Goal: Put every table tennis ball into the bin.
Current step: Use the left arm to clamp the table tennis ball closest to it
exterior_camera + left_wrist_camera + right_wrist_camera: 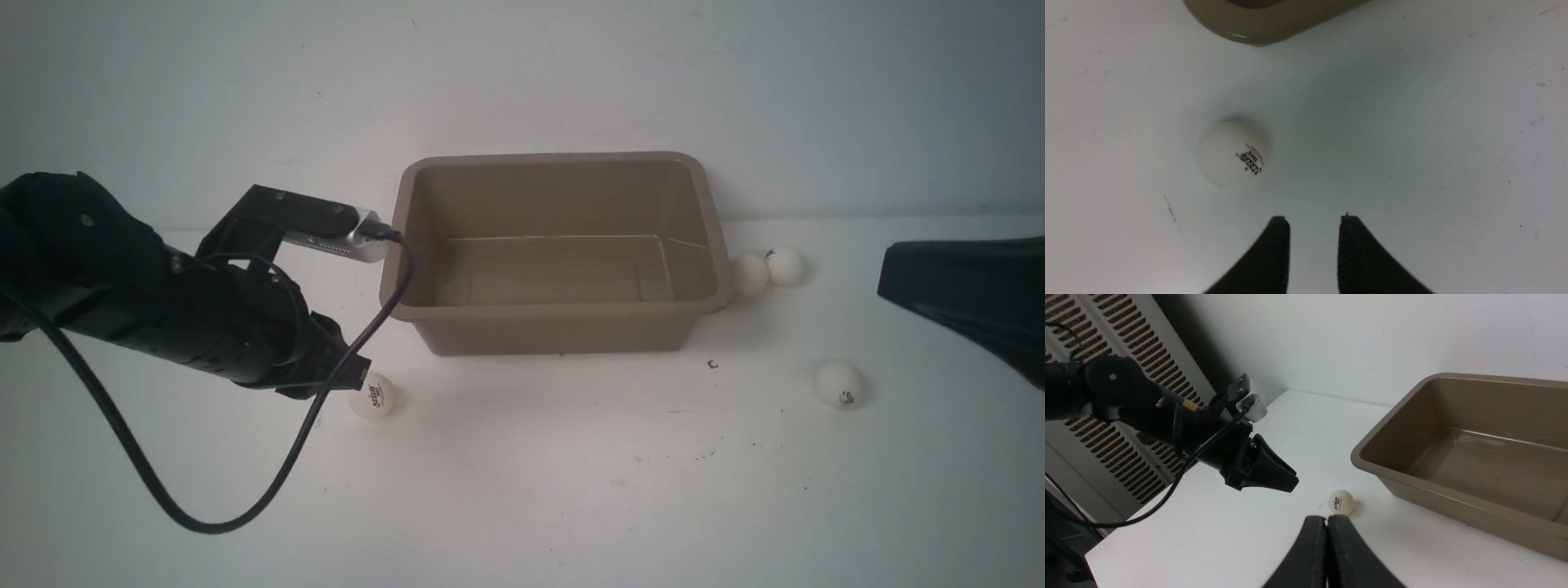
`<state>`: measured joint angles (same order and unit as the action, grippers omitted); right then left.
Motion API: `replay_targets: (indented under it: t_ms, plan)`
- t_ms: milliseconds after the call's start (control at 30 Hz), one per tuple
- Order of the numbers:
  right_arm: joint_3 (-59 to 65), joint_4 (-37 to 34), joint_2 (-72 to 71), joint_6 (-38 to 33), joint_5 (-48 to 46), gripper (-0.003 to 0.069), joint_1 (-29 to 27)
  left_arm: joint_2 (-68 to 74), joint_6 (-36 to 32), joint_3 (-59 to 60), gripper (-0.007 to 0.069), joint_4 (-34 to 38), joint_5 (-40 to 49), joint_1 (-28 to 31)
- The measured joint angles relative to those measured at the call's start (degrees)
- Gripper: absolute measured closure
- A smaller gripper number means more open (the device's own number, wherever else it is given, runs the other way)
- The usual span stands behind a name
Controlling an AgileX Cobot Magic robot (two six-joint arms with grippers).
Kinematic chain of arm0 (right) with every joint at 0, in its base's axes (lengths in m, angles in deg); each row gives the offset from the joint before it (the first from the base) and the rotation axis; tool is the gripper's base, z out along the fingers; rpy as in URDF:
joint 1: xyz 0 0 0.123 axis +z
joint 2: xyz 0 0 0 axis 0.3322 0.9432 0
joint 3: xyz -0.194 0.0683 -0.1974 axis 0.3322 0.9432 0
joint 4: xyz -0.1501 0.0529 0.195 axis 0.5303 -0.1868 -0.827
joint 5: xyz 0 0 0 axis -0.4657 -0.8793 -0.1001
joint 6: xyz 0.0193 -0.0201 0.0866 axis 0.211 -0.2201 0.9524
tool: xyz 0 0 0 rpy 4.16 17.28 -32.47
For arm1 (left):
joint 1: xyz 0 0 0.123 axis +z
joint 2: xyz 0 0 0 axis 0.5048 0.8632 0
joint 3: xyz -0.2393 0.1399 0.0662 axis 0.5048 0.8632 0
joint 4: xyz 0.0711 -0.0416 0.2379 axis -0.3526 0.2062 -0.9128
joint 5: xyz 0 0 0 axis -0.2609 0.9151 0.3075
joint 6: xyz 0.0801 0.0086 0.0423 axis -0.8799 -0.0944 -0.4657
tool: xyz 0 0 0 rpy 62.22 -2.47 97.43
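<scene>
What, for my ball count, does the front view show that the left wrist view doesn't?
Only the front view: three more balls right of the bin, a pair of balls beside its wall and a lone ball nearer the camera, plus the bin's empty inside. Only the left wrist view: the left end effector with jaws apart, nothing between them. Both: the logo ball and a corner of the bin.

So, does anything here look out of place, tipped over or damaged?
Nothing stands out. The bin stands upright and empty. The four table tennis balls lie on the table outside it, one to its left, three to its right. Only small dark specks mark the surface.
</scene>
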<state>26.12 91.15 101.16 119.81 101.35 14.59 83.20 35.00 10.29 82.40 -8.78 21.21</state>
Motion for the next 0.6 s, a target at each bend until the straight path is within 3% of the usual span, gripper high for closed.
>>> replay_targets:
  t_ms: [300, 400, 600]
  plan:
    - [0.00, 0.00, 0.00, 0.19, 0.19, 0.0671, 0.00, 5.98, 0.00, -6.19, 0.0104, -2.01, 0.53, -0.11]
    - [0.00, 0.00, 0.00, 0.39, 0.19, 0.0671, 0.00, 8.04, 0.44, -7.56, 0.0056, -3.45, 0.74, -0.11]
    - [0.00, 0.00, 0.00, 0.39, 0.32, 0.0671, 0.00, 12.59, 3.84, -8.97, 0.0040, -9.26, 1.74, -0.11]
